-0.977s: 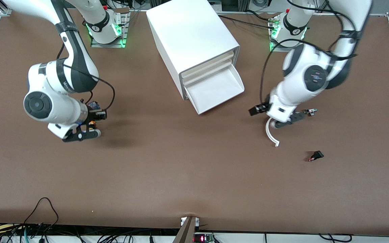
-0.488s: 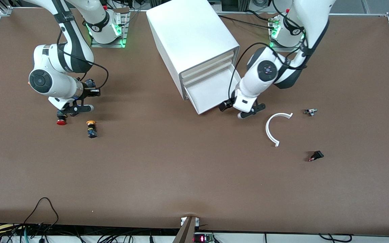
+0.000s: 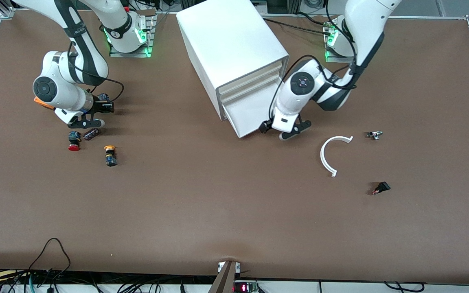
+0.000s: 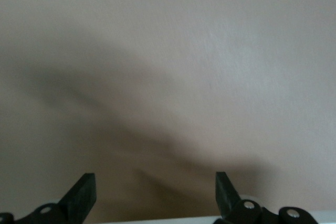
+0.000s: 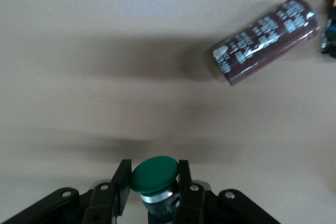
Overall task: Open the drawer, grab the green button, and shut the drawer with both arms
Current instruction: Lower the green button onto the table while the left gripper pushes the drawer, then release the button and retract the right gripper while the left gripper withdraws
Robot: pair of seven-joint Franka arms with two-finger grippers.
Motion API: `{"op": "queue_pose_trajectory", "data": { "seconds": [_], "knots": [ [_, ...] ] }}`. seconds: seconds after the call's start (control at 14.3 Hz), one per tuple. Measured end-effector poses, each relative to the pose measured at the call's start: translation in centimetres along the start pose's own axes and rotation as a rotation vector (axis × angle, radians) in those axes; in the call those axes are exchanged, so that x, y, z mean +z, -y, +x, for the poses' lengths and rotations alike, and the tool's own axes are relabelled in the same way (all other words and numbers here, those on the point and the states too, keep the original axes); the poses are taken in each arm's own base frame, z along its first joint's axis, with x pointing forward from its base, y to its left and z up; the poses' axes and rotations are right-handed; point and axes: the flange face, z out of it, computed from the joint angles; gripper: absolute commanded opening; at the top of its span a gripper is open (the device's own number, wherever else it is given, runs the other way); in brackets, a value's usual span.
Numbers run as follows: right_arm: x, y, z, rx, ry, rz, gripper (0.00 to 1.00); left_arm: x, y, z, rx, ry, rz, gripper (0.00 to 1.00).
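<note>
A: What's sitting biggest on the table (image 3: 202, 211)?

B: The white cabinet (image 3: 230, 49), angled toward the left arm's end. Its drawer (image 3: 255, 110), the lowest tray, is standing pulled out and looks empty from the front view, so I'd judge the taking is done and the closing is what's left.

A: And the arms?

B: The left gripper (image 3: 285, 131) is hanging at the drawer's open front corner, fingers spread wide and holding nothing. Its wrist view is showing only a pale surface close up between the fingertips (image 4: 84, 192). I'd guess it's lining up to push the tray shut.

A: The other one?

B: The right gripper (image 3: 84, 121) is hovering low over the table toward the right arm's end, jaws pinched on the button (image 5: 154, 174) just under its green cap. It's probably carrying it down there to set it with the other parts.

A: Which parts?

B: A dark cylindrical capacitor (image 3: 91, 133) is lying just under that gripper, the red-capped button (image 3: 73, 141) beside it, and the yellow-capped button (image 3: 110, 155) a little nearer the front camera. Near the left arm's end, a white curved piece (image 3: 327, 156) is lying by the drawer, plus two small parts (image 3: 381, 188) I can't identify.
</note>
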Motion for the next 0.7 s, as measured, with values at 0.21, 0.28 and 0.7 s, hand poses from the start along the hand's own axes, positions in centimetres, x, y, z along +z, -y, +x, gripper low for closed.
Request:
{"op": "queue_pose_trajectory", "data": {
  "seconds": [0.21,0.28,0.7],
  "knots": [
    [1.0,0.0,0.1,0.000,-0.003,-0.006,1.00,0.6,-1.4,-4.4,0.005,0.008,0.009,1.00],
    [0.9,0.0,0.2,0.000,-0.007,-0.006,1.00,0.8,-1.7,-5.8,0.008,0.011,0.011,1.00],
    [-8.0,0.6,4.1,-0.049,-0.209,-0.016,1.00,0.7,-2.6,-8.8,0.016,0.011,0.017,1.00]
  ]
}}
